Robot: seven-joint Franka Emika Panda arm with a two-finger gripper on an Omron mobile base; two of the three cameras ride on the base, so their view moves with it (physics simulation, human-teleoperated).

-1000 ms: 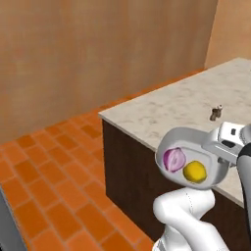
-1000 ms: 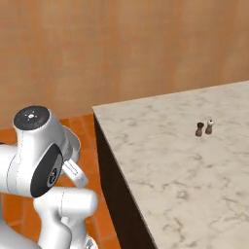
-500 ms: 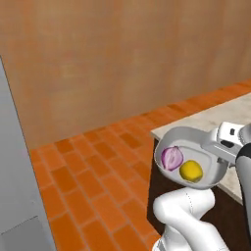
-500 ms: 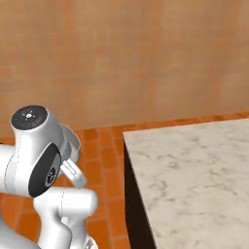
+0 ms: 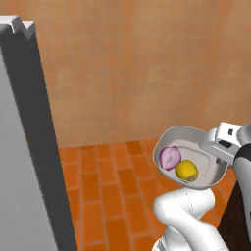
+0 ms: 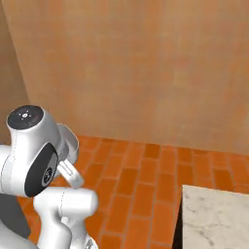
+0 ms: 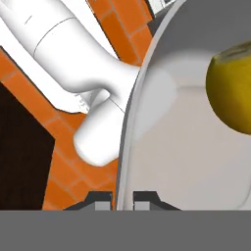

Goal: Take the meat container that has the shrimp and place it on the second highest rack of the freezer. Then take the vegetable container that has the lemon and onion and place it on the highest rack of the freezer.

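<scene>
Pincer: the gripper (image 7: 122,198) was nearly closed, its two dark tips pinching the thin rim of the vegetable container (image 5: 196,147), one tip on the outside of the rim and one on the inside.
Held thing: the vegetable container, a rounded grey metal pan, hung in the air out from the pincer, above the orange brick floor (image 5: 112,181) and tilted so that its open side showed in the left base view.
Pan contents: the onion (image 5: 169,157), purple-pink, sat in the pan on the side far from the pincer; the lemon (image 5: 186,170), bright yellow, lay touching it on the side nearer the pincer. In the hand view the lemon (image 7: 230,93) showed large, inside the pan wall just beyond the tips.
Freezer: the freezer (image 5: 24,147), a tall grey slab, stood well apart from the pincer, across the pan from it at the left edge of the left base view. Its shelves could not be seen.
Counter: a marble counter (image 6: 214,219) corner showed low on the right of the right base view.
Backdrop: a plain tan wall (image 6: 146,73) rose beyond the pan, with brick floor running up to it.
</scene>
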